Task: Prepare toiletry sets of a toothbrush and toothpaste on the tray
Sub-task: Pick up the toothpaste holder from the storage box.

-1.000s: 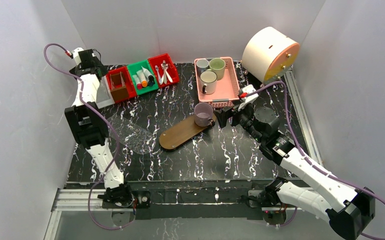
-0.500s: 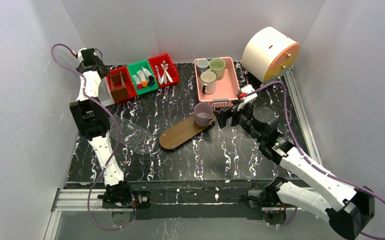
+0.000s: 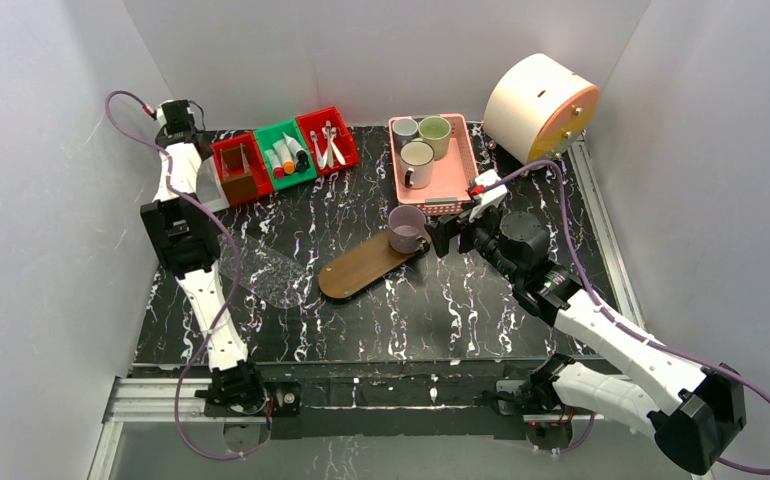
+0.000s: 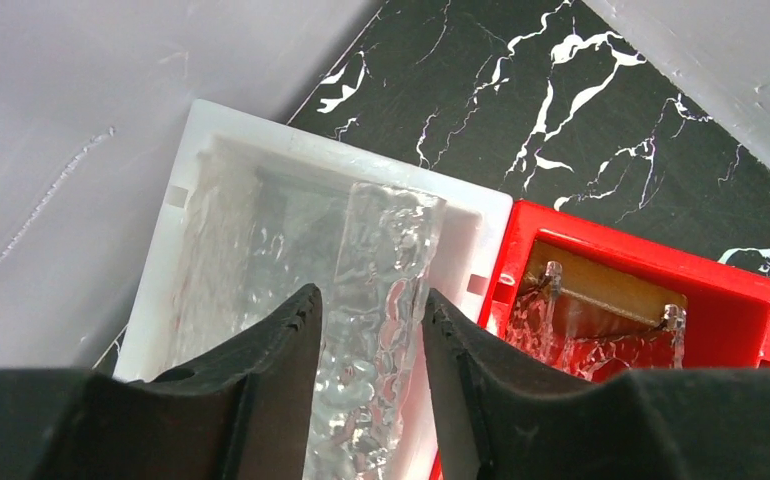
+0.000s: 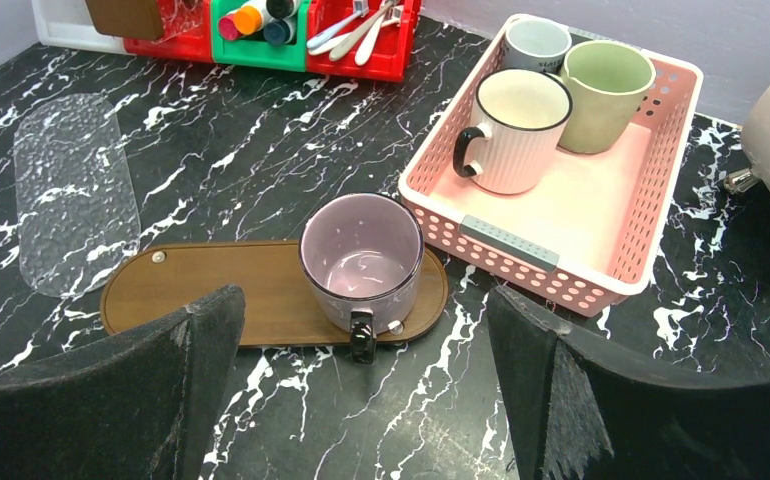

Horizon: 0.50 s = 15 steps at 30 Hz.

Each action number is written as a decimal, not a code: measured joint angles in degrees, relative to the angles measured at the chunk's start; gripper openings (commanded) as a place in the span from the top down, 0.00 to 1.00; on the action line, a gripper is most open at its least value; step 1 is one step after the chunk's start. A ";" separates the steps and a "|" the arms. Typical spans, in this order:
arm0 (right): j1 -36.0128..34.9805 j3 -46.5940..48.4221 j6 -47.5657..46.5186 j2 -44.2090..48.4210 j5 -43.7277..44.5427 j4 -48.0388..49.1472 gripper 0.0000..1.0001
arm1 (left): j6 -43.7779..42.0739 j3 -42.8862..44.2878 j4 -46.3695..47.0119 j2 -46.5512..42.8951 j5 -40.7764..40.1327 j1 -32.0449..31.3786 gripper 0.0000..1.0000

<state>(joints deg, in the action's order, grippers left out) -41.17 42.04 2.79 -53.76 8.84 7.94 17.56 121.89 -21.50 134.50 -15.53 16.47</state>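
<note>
The dark wooden tray (image 3: 356, 268) (image 5: 211, 290) lies mid-table with a purple mug (image 3: 406, 228) (image 5: 361, 250) on its right end. My right gripper (image 3: 443, 234) (image 5: 361, 300) hovers wide open just right of the mug, holding nothing. White toothbrushes (image 3: 328, 143) (image 5: 361, 20) lie in a red bin and toothpaste tubes (image 3: 284, 155) (image 5: 256, 15) in a green one. At the back left my left gripper (image 3: 183, 128) (image 4: 371, 295) reaches into a white bin (image 4: 196, 200). Its jaws are narrowed, with an upright clear plastic panel (image 4: 386, 250) between them.
A pink basket (image 3: 456, 185) (image 5: 601, 200) behind the tray holds three mugs. Another clear panel (image 3: 271, 275) (image 5: 76, 190) lies flat left of the tray. A red bin (image 3: 243, 170) (image 4: 641, 290) with a brown block adjoins the white bin. A cream drum (image 3: 536, 105) stands back right.
My left arm has lowered at the white bin and its jaws have narrowed around the clear panel. The right gripper has edged slightly left, still wide open.
</note>
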 measured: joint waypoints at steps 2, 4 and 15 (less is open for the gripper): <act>0.00 -0.02 0.00 -0.28 0.00 -0.02 0.01 | -0.04 0.00 0.02 0.00 0.13 0.13 0.66; 0.00 -0.02 0.00 -0.35 0.00 -0.02 0.01 | -0.17 0.00 0.04 0.00 0.68 0.24 0.70; 0.00 -0.02 0.00 -0.63 -0.20 -0.07 0.01 | -0.42 -0.02 -0.13 -0.33 2.47 0.57 0.80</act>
<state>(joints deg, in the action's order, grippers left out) -41.17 42.02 2.79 -54.39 8.64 7.88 17.15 121.86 -21.63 134.17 -13.06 17.04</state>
